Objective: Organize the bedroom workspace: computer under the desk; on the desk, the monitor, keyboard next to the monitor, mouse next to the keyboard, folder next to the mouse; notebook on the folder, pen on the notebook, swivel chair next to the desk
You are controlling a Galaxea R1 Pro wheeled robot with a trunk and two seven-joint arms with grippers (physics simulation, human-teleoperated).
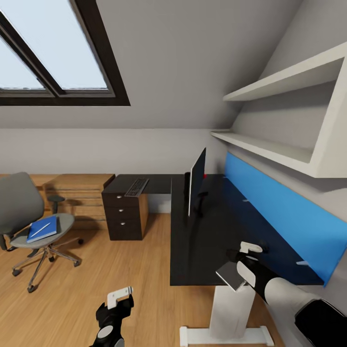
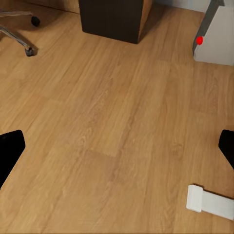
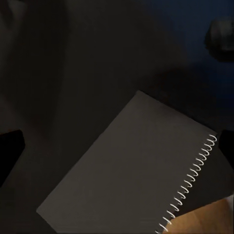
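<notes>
Black and glossy, the desk (image 1: 202,250) – white leg under its near end, bright blue back panel (image 1: 279,212) along the wall side. Standing edge-on near the corner of the top: the monitor (image 1: 196,180). Further back, on the desk's far wing above a dark drawer unit (image 1: 124,217), the keyboard (image 1: 137,187), well apart from the monitor.

Over by the low wood unit (image 1: 79,193), well apart from the desk, the swivel chair (image 1: 21,207). Flat on its seat, the blue folder (image 1: 48,233), with the pen (image 1: 40,230) lying slantwise across it.

At the near end of the desk, the right gripper (image 1: 246,260), pointing down at the notebook (image 1: 230,275). Seen from the right wrist: grey cover, white spiral binding, one corner of the notebook (image 3: 122,175) reaching past the desk edge with wood floor beneath it. Dark fingertips (image 3: 9,151) set wide at either side – spread, not clamped on the cover; cannot tell whether touching it.

High over the wood floor (image 2: 112,126), beside the desk leg, the left gripper (image 1: 118,301), fingers wide apart and holding nothing. From its wrist: the silver-grey computer (image 2: 217,36) with its red light, standing on the floor, a white desk foot (image 2: 209,202) and a chair castor (image 2: 30,50).
</notes>
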